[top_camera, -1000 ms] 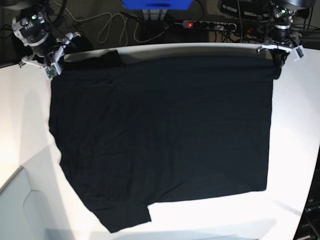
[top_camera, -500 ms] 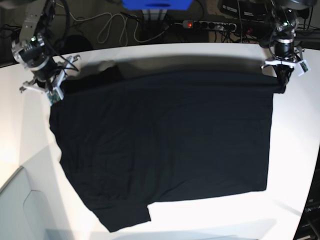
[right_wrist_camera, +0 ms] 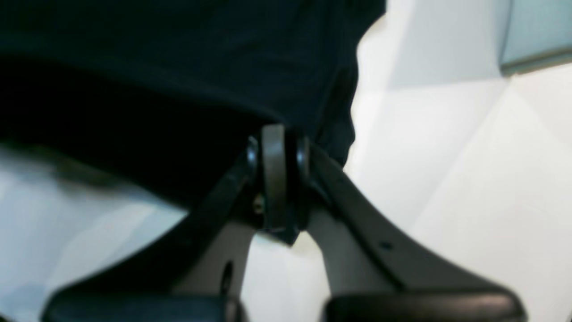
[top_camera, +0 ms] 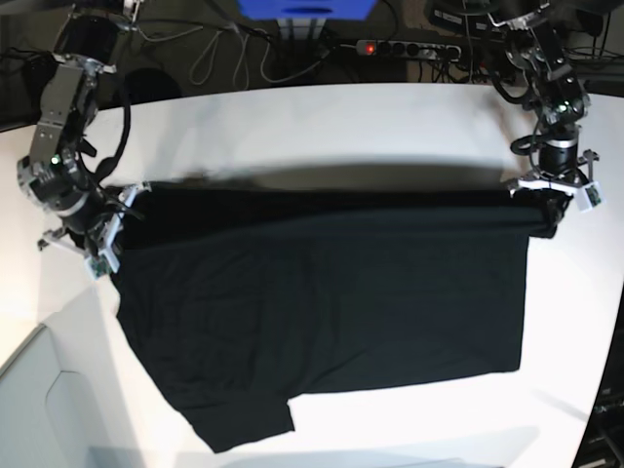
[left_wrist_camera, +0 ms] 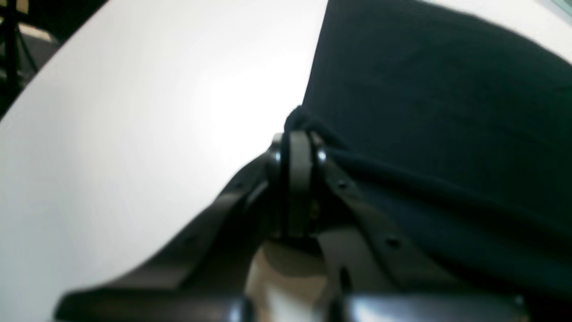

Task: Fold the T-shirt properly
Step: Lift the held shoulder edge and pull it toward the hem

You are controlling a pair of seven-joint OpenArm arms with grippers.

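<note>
Cloth of the T-shirt looks soft, light, saggy; I see left gripper and right gripper pinched closed on its upper corners; good holds.

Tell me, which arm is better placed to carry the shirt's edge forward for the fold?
Neither clearly: both. The left pincer and right pincer are each shut on an end of the shirt edge, so they probably move together.

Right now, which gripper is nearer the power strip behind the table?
Left. The left gripper holds the T-shirt corner below the power strip; the right gripper is across the table.
</note>
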